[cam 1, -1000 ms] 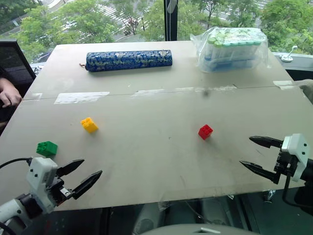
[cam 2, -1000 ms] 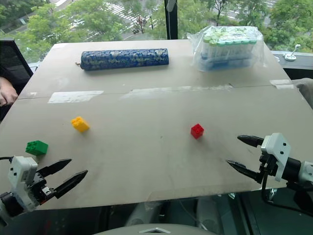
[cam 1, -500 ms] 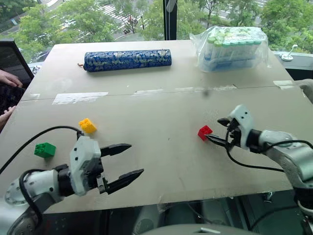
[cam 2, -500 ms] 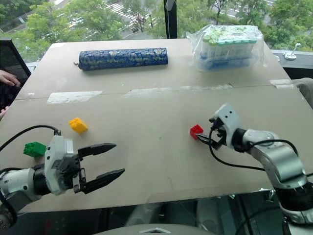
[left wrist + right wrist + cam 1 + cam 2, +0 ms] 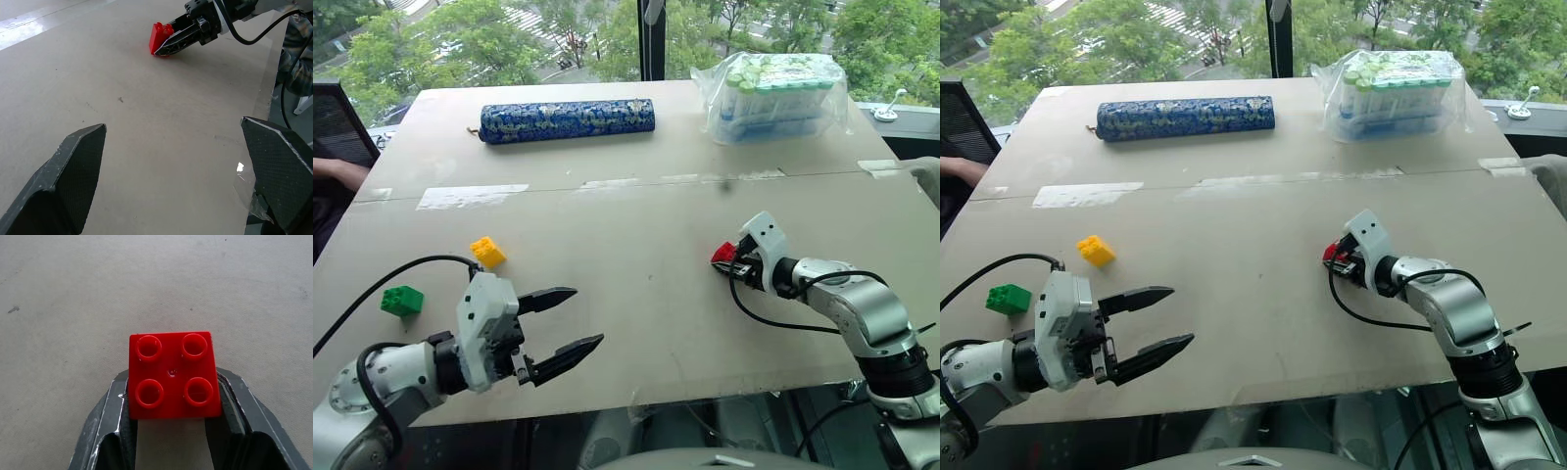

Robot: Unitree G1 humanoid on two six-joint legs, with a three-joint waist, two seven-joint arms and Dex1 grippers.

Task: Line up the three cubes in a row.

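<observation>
The red cube lies right of the table's middle, and my right gripper is shut on it. In the right wrist view both fingers press the sides of the red cube, studs facing the camera. The left wrist view shows the same red cube between the right gripper's tips. The yellow cube sits at mid-left. The green cube is nearer the left edge. My left gripper hovers open and empty over the front left of the table, right of both cubes.
A long blue patterned roll lies at the back left. A clear bag of green-capped bottles stands at the back right. A person's arm shows past the left edge. Tape strips cross the board.
My right arm swung in from the front right edge and its fingers closed on the red cube. My left arm came in and up towards the middle, then held still.
</observation>
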